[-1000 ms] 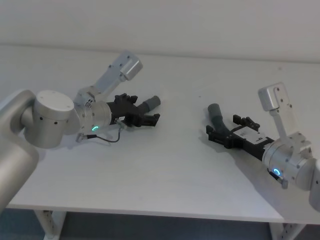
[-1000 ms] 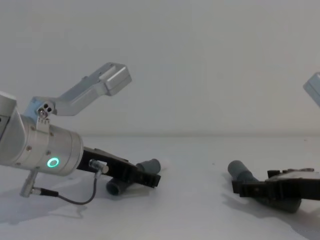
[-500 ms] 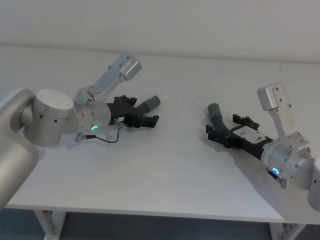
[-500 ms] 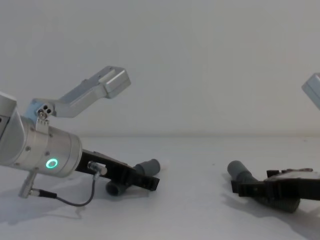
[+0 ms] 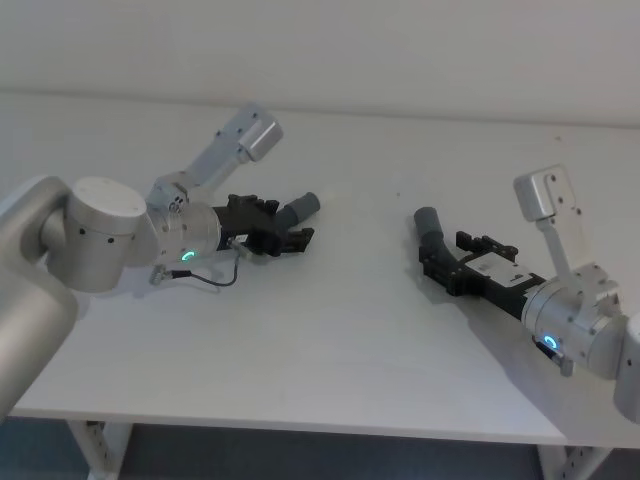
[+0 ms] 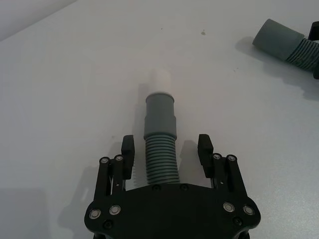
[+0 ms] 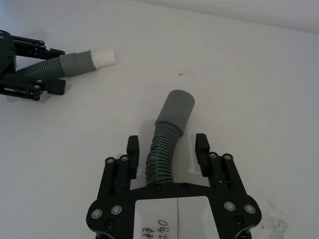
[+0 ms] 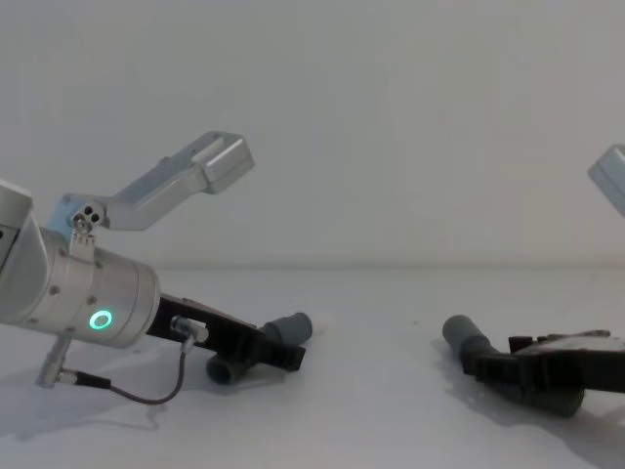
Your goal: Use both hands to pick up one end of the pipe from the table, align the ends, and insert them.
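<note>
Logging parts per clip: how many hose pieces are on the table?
2. The short hose lies inside the open left hand; the long hose lies inside the open right hand.

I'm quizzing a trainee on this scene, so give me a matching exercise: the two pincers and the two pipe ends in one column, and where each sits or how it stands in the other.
Column one:
1. left pincer
2. right pincer
3. white tip
4. grey cuff

Column two:
a. free end of the long hose
b. open, astride the short hose
c. open, astride the long hose
d. free end of the short hose

Pairs: 1-b, 2-c, 3-d, 4-a.
</note>
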Motion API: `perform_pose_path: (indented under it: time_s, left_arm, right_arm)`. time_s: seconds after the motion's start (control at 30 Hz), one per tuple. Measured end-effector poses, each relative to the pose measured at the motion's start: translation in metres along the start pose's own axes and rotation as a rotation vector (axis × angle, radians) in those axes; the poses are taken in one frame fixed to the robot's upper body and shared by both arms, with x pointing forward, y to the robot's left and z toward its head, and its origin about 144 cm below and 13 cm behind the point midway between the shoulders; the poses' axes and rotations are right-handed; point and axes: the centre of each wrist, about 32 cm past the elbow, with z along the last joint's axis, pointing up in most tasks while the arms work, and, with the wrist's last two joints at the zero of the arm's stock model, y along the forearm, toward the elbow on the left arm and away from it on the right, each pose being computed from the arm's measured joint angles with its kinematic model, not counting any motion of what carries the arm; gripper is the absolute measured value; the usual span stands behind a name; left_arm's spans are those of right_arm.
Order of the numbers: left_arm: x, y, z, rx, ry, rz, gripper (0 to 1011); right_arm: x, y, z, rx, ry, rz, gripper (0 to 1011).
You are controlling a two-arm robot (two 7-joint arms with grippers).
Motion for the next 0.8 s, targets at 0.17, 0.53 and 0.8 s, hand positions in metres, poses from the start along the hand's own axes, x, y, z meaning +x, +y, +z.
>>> perform_pose_path:
  time_s: [0.17, 0.53, 0.8]
  left_arm:
    - [0.0003, -0.0001, -0.0001, 0.001, 0.001, 0.000, 739]
    - [0.0007, -0.0002, -0.0001, 0.003, 0.003, 0.000, 670]
    - [0.0008, -0.0002, -0.0003, 0.004, 0.003, 0.000, 612]
  right_arm:
    - [0.0001, 0.0001, 0.0001, 0.000, 0.000, -0.001, 517]
    - [0.0002, 0.0003, 0.0001, 0.000, 0.001, -0.001, 286]
    - [0.0001, 0.0004, 0.0001, 0.000, 0.001, -0.001, 285]
